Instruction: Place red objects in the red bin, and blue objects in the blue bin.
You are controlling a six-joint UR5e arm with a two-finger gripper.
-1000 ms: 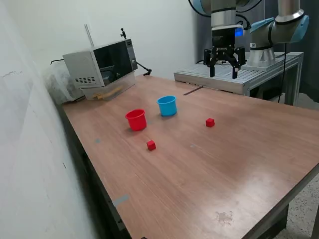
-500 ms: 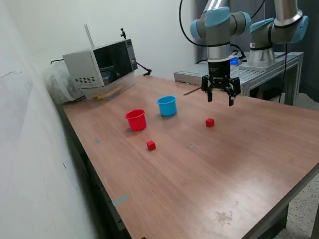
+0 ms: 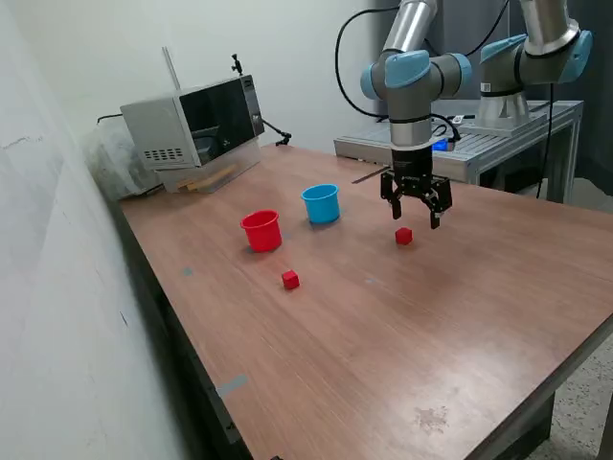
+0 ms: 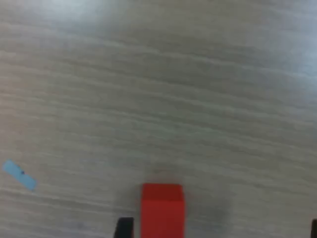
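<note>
Only the exterior view shows the red cup (image 3: 261, 230), the blue cup (image 3: 321, 203) and a second red cube (image 3: 290, 279) nearer the counter's (image 3: 383, 326) front. The pincer (image 3: 414, 205) hangs spread wide and empty just above a red cube (image 3: 403, 236) (image 4: 162, 210), right of the cups.

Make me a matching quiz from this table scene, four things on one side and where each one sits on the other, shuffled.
Things:
1. red cup
2. blue cup
3. gripper
4. microwave

Places:
A. just above the red cube on the exterior view's right
B. back of the table, by the wall
C. nearest the other red cube
D. between the red cup and the gripper

Pairs: 1-C, 2-D, 3-A, 4-B
</note>
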